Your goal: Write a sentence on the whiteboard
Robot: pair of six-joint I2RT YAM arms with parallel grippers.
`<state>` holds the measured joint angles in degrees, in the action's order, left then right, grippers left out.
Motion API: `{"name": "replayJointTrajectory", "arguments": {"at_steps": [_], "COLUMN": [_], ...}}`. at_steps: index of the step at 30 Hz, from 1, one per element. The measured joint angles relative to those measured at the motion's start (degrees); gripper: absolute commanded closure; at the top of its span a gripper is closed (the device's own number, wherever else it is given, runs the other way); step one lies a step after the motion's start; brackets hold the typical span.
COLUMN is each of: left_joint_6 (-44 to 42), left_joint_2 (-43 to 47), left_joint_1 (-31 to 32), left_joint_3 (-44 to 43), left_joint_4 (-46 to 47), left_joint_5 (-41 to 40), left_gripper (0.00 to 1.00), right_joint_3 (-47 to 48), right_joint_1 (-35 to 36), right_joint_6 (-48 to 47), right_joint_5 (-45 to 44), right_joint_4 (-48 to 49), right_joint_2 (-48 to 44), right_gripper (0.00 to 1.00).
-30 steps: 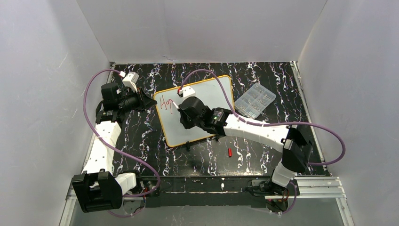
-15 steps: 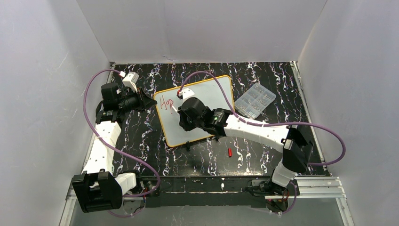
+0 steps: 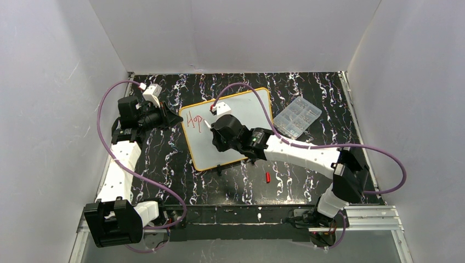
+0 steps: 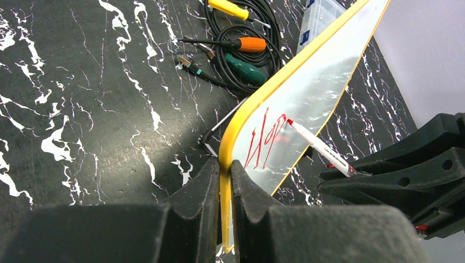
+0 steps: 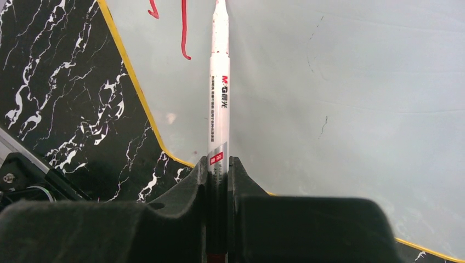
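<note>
The whiteboard with its yellow rim lies tilted in the middle of the dark marbled table. Red letters of the sentence, reading "Hop", stand near its left end and show again as the sentence in the left wrist view. My left gripper is shut on the whiteboard's yellow rim at the left edge. My right gripper is shut on a white marker, whose tip sits just right of the last letter. The marker points up-left from the right gripper's body.
A clear plastic parts box stands right of the board. A small red cap lies on the table in front of the board. Screwdrivers and a coiled black cable lie beyond the board in the left wrist view.
My right gripper with the marker has shifted slightly to the right along the board. The left arm and the board have stayed still.
</note>
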<state>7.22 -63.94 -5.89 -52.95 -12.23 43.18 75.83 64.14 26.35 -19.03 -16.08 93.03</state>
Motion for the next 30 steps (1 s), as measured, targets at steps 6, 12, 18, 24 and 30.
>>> {"name": "replayJointTrajectory", "arguments": {"at_steps": [6,12,18,24,30], "left_joint_6": [0.02,0.00,0.00,0.00,0.00], "left_joint_2": [0.00,0.00,0.00,0.00,0.00], "left_joint_1": [0.00,0.00,0.00,0.00,0.02], "left_joint_3": [0.00,0.00,0.00,0.00,0.00], "left_joint_4": [0.00,0.00,0.00,0.02,0.00], "left_joint_5": [0.02,0.00,0.00,-0.13,-0.04], "left_gripper": [1.00,1.00,1.00,1.00,1.00], "right_joint_3": [0.02,0.02,0.02,0.13,1.20], "right_joint_1": [0.00,0.02,0.11,0.13,0.04], "right_joint_6": [-0.20,-0.15,-0.07,-0.22,-0.96], "right_joint_5": [-0.63,-1.44,-2.40,-3.48,-4.24], "right_joint_4": [-0.11,-0.55,-0.76,-0.76,-0.48], "right_joint_2": [0.02,0.02,0.00,0.02,0.04], "right_gripper": [0.99,0.99,0.99,0.99,0.99]}}
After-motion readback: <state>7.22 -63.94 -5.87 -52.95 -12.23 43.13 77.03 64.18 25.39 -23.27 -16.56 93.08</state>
